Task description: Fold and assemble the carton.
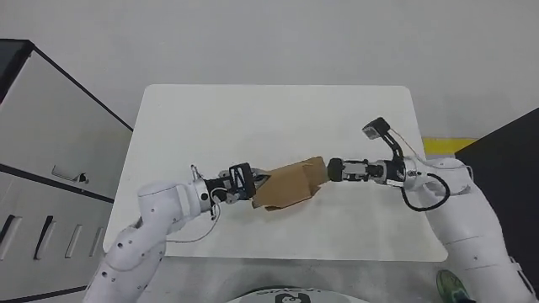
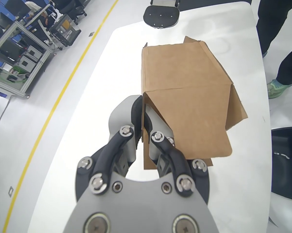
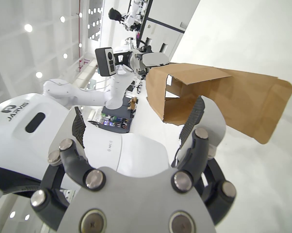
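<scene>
Brown carton (image 1: 290, 187) in left pincer (image 2: 143, 116)

We see a glossy white, rounded left arm (image 1: 156, 210) and right arm (image 1: 459, 210), a thin black cable (image 1: 413, 205) looped at the right wrist, and a left pincer (image 2: 143, 112) and right pincer (image 3: 137, 112) with grey metal bases, black linkages, silver screws (image 3: 95, 178) and ribbed black pads (image 3: 195, 114).

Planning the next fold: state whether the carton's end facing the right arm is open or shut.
Open: the right wrist view looks into the hollow carton, flaps unfolded.
</scene>
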Action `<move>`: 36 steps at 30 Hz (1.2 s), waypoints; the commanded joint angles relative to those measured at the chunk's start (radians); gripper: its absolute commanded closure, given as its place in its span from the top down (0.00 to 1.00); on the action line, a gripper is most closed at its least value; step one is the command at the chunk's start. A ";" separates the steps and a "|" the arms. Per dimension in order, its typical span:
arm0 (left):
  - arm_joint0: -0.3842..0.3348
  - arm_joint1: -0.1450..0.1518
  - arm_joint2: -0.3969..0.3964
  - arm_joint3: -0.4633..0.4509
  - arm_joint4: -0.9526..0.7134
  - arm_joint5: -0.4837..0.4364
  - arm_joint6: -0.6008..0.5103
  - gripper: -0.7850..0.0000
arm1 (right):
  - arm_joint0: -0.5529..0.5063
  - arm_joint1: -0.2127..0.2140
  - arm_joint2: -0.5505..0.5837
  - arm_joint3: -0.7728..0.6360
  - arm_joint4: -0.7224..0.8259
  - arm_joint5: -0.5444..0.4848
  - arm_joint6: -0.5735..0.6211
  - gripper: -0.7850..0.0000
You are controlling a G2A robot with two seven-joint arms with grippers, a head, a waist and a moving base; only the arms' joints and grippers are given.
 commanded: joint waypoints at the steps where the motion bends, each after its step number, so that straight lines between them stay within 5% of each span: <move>1: 0.000 0.000 0.000 0.000 0.002 0.001 0.000 0.00 | -0.002 0.000 0.001 -0.002 -0.007 -0.003 -0.003 1.00; 17: -0.013 0.011 0.031 0.003 -0.012 -0.004 0.035 0.00 | 0.025 -0.020 -0.082 0.108 0.273 0.176 0.055 1.00; 36: -0.004 0.030 0.043 0.000 -0.023 0.019 0.058 0.00 | 0.057 -0.033 -0.140 0.183 0.272 0.200 0.069 1.00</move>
